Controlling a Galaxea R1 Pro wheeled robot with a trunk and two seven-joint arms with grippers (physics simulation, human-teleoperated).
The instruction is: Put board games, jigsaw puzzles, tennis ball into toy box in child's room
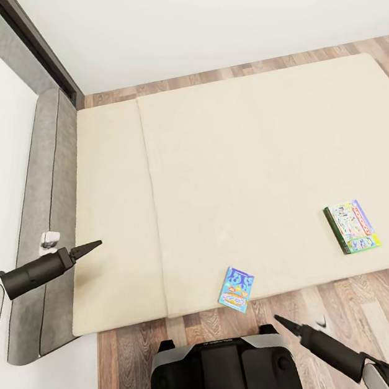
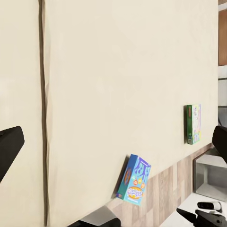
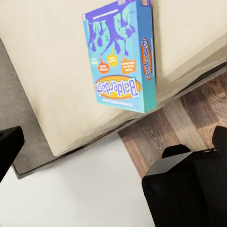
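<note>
I had the base parked at the near long edge of the bed [image 1: 265, 164], both arms raised and carrying nothing. The blue board game [image 1: 236, 289] lay flat on the mattress with one corner just over that near edge; the Monopoly box [image 1: 351, 227] lay flat too, further along the same edge toward the bed's foot and a little inboard. The toy box and table were not in front of me here. The left gripper [image 1: 94, 244] hung over the headboard-side strip of the bed, and the right gripper [image 1: 282, 320] hovered over the floor just off the near edge, close to the blue box. In both wrist views the fingers stood wide apart with nothing between them. My reading: both are light, stiff cardboard cartons with glossy, probably slippery faces, not fragile. Lying flat they offer little to pinch from above, so I judged the overhanging corner or a long side edge of the blue box the best purchase.
</note>
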